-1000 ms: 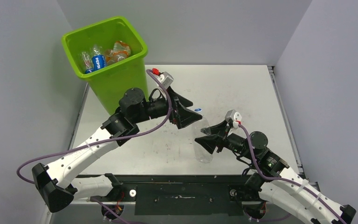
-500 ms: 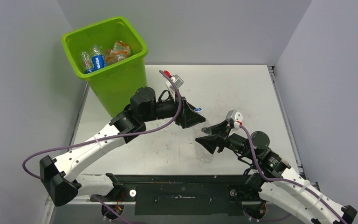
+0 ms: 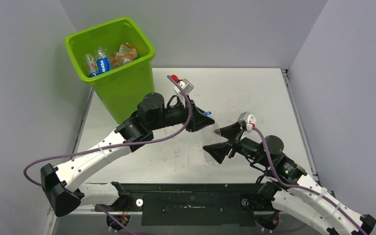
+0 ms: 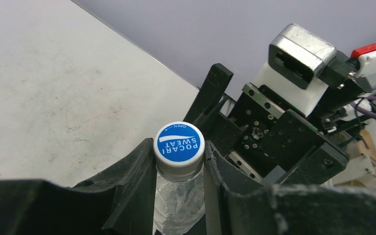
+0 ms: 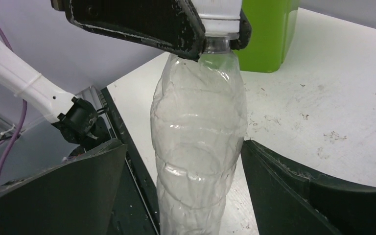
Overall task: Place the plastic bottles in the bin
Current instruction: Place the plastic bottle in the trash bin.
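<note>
Jaws of our left gripper [image 4: 178, 169] pinched the neck of the crinkled clear bottle [image 5: 198, 142] under its blue cap [image 4: 178, 143]. Our right gripper [image 3: 219, 140] stood spread around the body, not touching. We saw a scuffed white table [image 3: 254, 93], the glossy lime bin [image 3: 122, 83] at the far left, and grey walls [image 3: 215, 29].

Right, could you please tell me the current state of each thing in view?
clear bottle: upright, held by its neck.
blue cap: on the clear bottle.
left gripper: shut on the clear bottle's neck.
right gripper: open, fingers either side of the bottle's body, not touching.
bin: upright, open-topped, partly filled.
bottles in the bin: jumbled inside.
</note>
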Controlling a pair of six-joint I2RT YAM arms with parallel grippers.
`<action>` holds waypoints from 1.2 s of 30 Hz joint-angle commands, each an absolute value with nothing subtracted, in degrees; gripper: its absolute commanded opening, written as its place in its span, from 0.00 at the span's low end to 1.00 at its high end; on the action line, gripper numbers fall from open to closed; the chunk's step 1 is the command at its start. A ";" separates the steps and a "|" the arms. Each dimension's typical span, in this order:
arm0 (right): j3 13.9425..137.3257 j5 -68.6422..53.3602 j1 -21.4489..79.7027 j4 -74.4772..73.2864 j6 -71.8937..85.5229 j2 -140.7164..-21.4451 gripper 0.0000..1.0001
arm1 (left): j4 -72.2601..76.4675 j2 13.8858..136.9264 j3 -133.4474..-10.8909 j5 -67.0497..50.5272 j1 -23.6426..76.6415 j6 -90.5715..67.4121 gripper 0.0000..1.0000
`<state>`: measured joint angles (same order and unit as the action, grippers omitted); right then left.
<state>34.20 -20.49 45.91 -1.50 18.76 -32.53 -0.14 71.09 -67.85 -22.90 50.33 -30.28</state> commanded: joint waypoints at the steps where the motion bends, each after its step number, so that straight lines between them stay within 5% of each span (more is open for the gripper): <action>1: 40.68 -17.59 46.45 -1.97 22.70 -31.99 0.90 | -2.04 65.54 -74.87 -12.16 50.42 -21.69 0.00; 8: 45.98 -14.61 46.48 -3.74 24.26 -26.70 0.90 | -6.43 60.68 -88.84 12.59 49.51 2.04 0.00; 16: 42.65 -1.23 46.49 -8.12 23.45 -21.13 0.90 | 9.16 60.02 -92.58 34.90 47.83 28.25 0.00; 24: 39.64 7.11 46.46 -10.36 26.15 -20.33 0.90 | 6.13 69.33 -102.37 34.35 25.82 22.76 0.00; 36: 40.72 7.39 46.45 -16.28 27.24 -21.55 0.90 | 11.76 80.78 -103.20 33.69 20.88 22.01 0.00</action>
<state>39.55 5.72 46.19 -15.46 26.46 -22.17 7.33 80.14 -101.51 34.96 22.44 23.55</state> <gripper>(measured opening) 0.897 0.329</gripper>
